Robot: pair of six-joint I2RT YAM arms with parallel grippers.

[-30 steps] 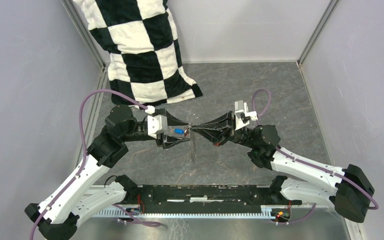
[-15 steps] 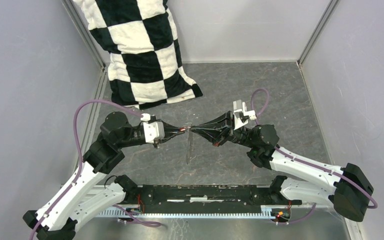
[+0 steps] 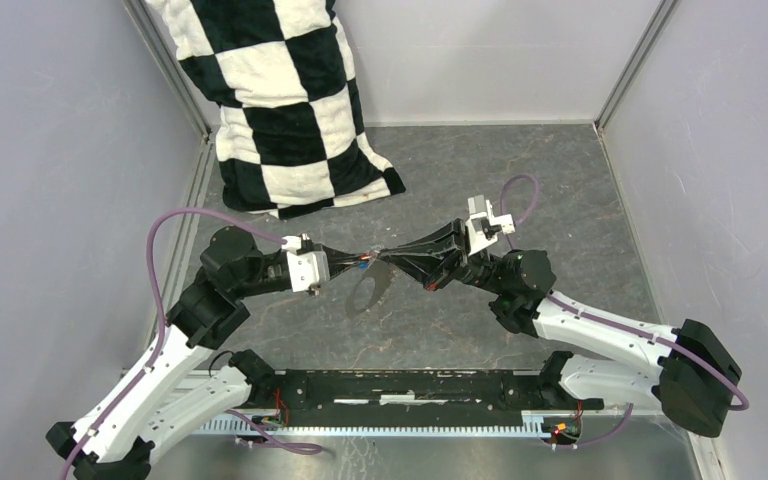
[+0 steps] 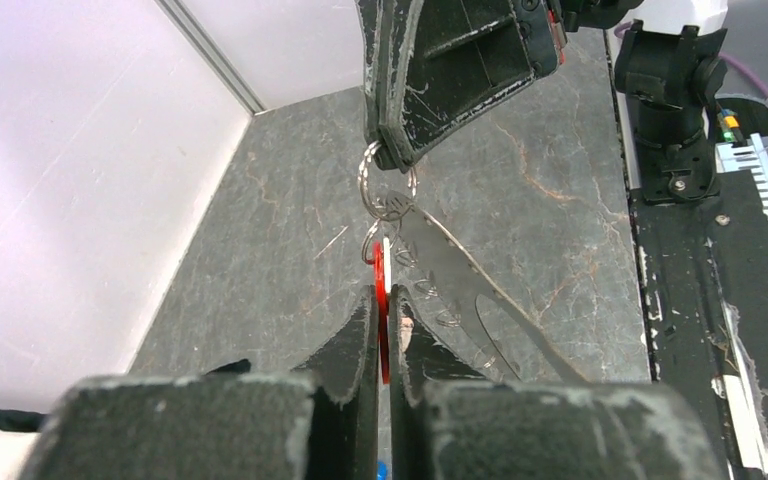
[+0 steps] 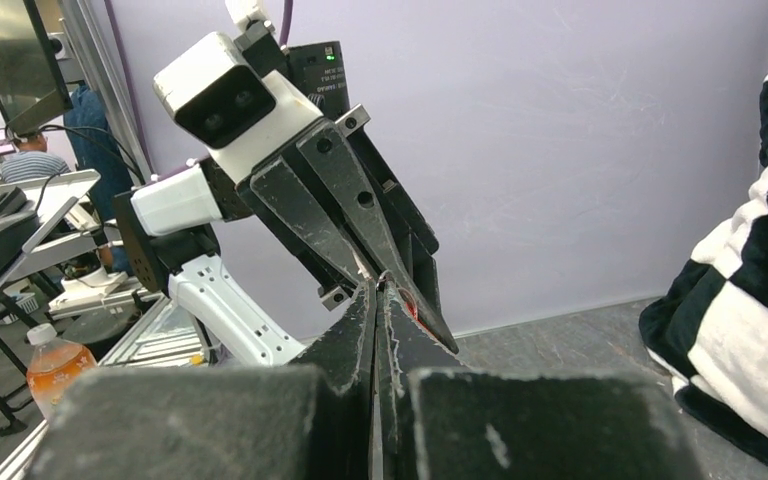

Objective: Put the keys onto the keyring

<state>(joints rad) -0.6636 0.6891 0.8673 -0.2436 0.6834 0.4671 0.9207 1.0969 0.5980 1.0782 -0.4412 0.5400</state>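
My left gripper (image 3: 364, 262) (image 4: 383, 292) is shut on the red key (image 4: 382, 325), whose thin red head stands edge-on between the fingers. A speck of blue (image 4: 385, 470) shows low in the same gap; what it belongs to I cannot tell. Tip to tip with it, my right gripper (image 3: 386, 257) (image 5: 376, 285) is shut on small wire loops (image 4: 385, 190) at the top of the keyring. The keyring (image 3: 372, 288) (image 4: 450, 262), a large thin grey plate with an oval hole, hangs down from those loops above the floor. The red key's metal end reaches up toward the loops.
A black-and-white checkered pillow (image 3: 280, 100) leans in the back left corner. Grey walls enclose the dark marbled floor (image 3: 520, 180) on three sides. A black rail (image 3: 400, 385) runs along the near edge between the arm bases.
The left gripper has closed from open onto the red key and drawn slightly left. The keyring has turned from edge-on to showing its face.
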